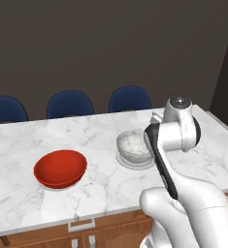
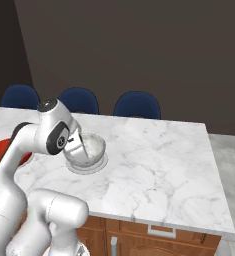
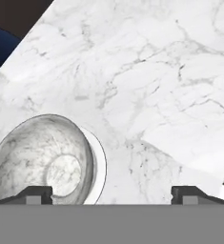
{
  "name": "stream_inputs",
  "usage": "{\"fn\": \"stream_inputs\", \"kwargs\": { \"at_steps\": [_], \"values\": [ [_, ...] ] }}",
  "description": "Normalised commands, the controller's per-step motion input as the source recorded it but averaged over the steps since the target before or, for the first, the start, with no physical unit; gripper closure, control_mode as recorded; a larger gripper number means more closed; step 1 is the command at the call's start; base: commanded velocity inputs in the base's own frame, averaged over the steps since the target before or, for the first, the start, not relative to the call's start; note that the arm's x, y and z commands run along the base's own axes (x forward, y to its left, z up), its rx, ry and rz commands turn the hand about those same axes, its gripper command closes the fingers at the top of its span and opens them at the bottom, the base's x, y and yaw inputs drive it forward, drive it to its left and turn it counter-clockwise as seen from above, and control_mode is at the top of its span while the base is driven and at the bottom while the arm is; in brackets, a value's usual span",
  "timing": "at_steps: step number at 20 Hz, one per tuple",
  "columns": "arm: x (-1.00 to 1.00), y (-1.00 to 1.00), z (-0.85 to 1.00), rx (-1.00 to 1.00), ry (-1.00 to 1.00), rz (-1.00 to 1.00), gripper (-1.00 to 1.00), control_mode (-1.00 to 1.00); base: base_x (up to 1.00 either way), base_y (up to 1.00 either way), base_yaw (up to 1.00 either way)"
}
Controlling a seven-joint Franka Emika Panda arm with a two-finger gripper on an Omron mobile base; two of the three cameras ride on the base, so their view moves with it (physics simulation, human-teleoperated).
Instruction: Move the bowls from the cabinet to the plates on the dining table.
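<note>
The grey-white marbled bowl (image 1: 131, 144) (image 2: 90, 146) (image 3: 39, 162) sits in a pale plate (image 1: 135, 165) (image 2: 98, 164) (image 3: 100, 164) on the dining table (image 1: 101, 128) (image 2: 164, 160) (image 3: 151, 71). To its left, the glossy red bowl (image 1: 60, 167) (image 2: 3, 150) rests on the other plate (image 1: 63, 188), of which only a thin rim shows. My gripper (image 2: 77, 145) (image 3: 113, 195) hangs open just above the marbled bowl's near rim, with nothing held between its fingers (image 3: 38, 194). The wall cabinet is out of view.
Three dark blue chairs (image 1: 69, 103) (image 2: 137, 105) stand along the table's far side. Bare marble stretches to the right of the marbled bowl. Brown drawers (image 1: 81, 227) (image 2: 161, 232) run under the table's near edge, and a dark wall lies behind.
</note>
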Motion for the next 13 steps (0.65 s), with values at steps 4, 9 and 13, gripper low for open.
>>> {"fn": "stream_inputs", "kwargs": {
  "at_steps": [4, 9, 13],
  "values": [
    [-0.59, 0.02, 0.49, 0.10, -0.04, -0.01, -1.00, -1.00, 0.00, 0.00, 0.00],
    [-0.58, 0.07, 0.43, 0.11, -0.05, -0.01, -1.00, -1.00, 0.00, 0.00, 0.00],
    [-0.52, 0.02, 0.49, 0.06, -0.09, 0.00, -1.00, -1.00, 0.00, 0.00, 0.00]
  ]
}}
